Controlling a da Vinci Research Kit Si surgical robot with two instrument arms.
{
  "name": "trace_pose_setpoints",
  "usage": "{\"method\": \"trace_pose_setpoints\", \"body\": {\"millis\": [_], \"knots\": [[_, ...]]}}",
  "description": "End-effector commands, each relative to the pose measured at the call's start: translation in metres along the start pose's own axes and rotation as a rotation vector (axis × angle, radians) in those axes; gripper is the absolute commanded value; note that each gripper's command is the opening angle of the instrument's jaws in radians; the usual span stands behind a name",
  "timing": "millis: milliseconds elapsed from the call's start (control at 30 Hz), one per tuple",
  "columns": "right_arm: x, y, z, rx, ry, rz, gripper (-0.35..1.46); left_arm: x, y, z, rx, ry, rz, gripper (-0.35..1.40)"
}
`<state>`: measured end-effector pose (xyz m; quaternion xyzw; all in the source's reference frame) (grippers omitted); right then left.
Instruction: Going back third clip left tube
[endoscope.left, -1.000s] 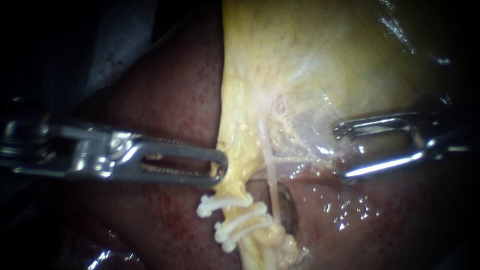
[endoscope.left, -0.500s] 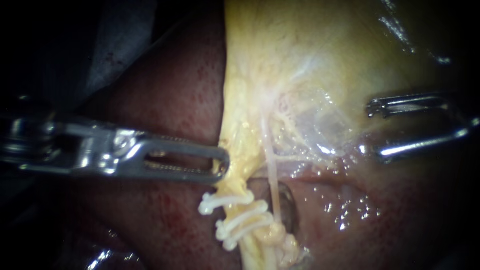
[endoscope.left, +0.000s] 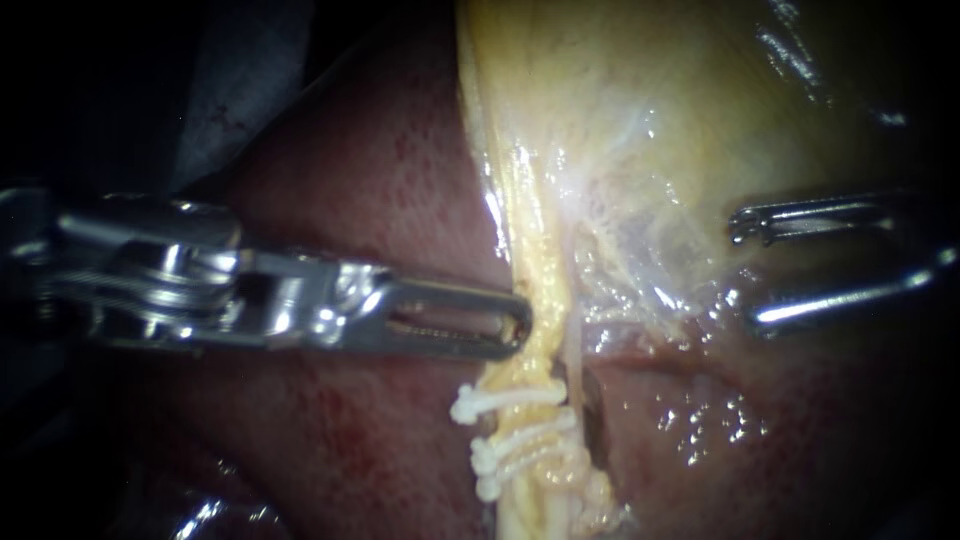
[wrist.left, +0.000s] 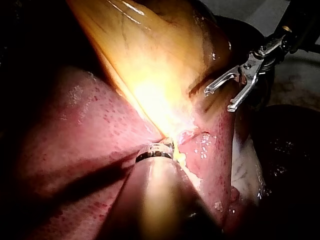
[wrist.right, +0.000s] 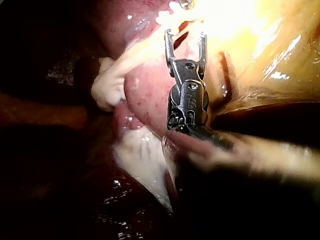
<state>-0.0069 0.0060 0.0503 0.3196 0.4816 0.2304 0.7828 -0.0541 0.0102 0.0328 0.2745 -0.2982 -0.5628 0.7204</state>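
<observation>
Your right instrument (endoscope.left: 745, 272) has jaws open and empty, well right of the tube (endoscope.left: 528, 260) running top to bottom; your left instrument (endoscope.left: 518, 325) seems clamped on it above the clips (endoscope.left: 500, 402)

Darkness rings the scene in the endoscope view, deepest along the left edge and in the right-hand corners. At the upper left a grey sheet (endoscope.left: 238, 88) lies in shadow, flecked with a few small red spots. The light is narrow and strong: it falls on the middle and fades fast outward. In the left wrist view a pale grey surface (wrist.left: 250, 12) shows far back, with a duller grey-brown patch (wrist.left: 296, 81) near it. The right wrist view's surroundings are almost black.
</observation>
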Motion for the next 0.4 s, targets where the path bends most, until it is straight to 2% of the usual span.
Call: {"method": "trace_pose_setpoints", "body": {"millis": [33, 400], "knots": [[0.0, 0.0, 0.0, 0.0, 0.0, 0.0, 0.5, -0.0001, 0.0, 0.0001, -0.002, 0.0, -0.001, -0.35], [0.0, 0.0, 0.0, 0.0, 0.0, 0.0, 0.49, -0.0001, 0.0, 0.0002, -0.002, 0.0, -0.001, -0.35]]}}
